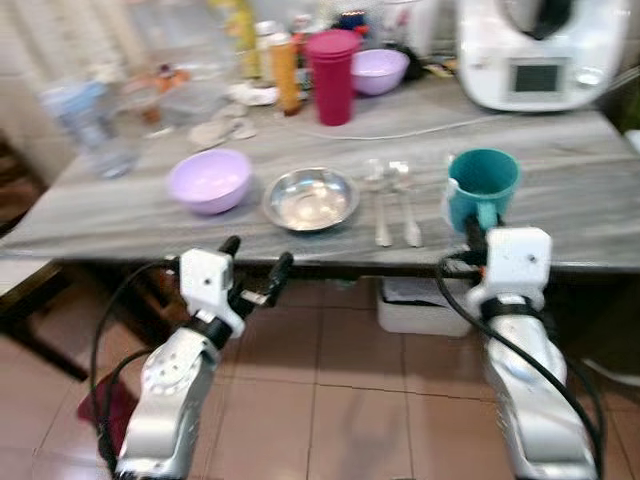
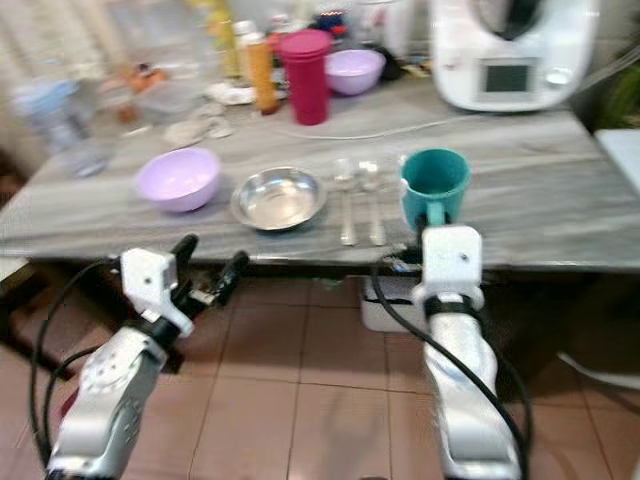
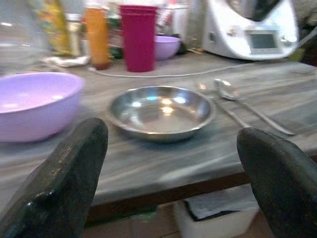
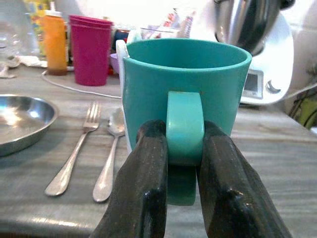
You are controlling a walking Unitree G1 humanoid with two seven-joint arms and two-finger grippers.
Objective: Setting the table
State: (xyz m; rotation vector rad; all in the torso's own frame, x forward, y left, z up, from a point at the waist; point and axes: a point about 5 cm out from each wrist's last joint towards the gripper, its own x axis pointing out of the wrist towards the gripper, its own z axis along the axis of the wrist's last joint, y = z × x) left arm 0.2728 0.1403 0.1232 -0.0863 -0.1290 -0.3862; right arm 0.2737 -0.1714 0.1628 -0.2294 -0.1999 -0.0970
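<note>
- Clamping the teal mug by its handle, the right gripper held it upright at the table's near edge, beside the fork and spoon.
- Left gripper hung spread apart in front of the steel bowl.
- No writing was legible.

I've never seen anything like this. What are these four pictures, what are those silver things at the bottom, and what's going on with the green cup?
The silver things are a humanoid robot's two arms. The two wide pictures come from cameras on its head, looking down at a grey table; the other two come from a camera on each wrist. The right gripper has its two black fingers shut on the handle of a teal mug at the table's near edge. The left gripper is open, held in front of the table edge. On the table lie a lilac bowl, a steel bowl, a fork and a spoon. Further back stand a red tumbler and a white kitchen machine.
</note>
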